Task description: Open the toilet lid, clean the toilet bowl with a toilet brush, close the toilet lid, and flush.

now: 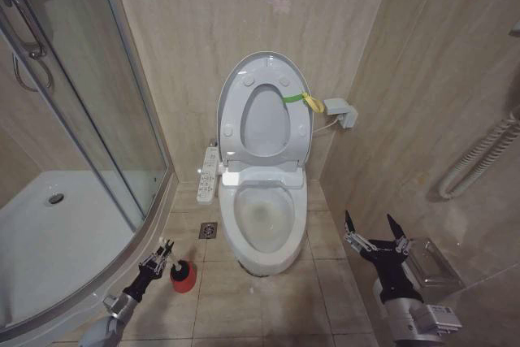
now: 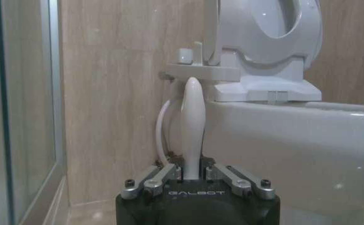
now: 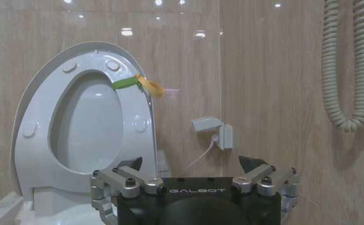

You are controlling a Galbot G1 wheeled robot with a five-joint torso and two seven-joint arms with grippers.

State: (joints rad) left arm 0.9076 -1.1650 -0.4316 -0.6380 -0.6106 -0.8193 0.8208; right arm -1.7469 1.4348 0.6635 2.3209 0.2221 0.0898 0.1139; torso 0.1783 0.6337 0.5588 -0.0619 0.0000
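The toilet lid [image 1: 265, 119] stands raised against the back wall with the seat ring in front of it, a yellow-green band [image 1: 299, 100] at its right edge; it also shows as the lid [image 3: 88, 122]. The toilet bowl [image 1: 302, 210] lies uncovered below. The toilet brush [image 2: 192, 117] has a white handle, and its dark head sits in the red holder [image 1: 184, 278] on the floor left of the bowl. My left gripper [image 1: 164, 251] [image 2: 192, 165] is shut on that handle. My right gripper [image 1: 374, 230] [image 3: 191, 164] hangs open to the right of the bowl, holding nothing.
A glass shower enclosure [image 1: 81, 119] with a white tray [image 1: 49, 241] takes the left side. A control panel [image 1: 209, 175] hangs beside the bowl, and a floor drain [image 1: 208, 230] lies below it. On the right wall are a small box [image 1: 340, 110], a coiled hose [image 1: 479, 160] and a metal box [image 1: 431, 262].
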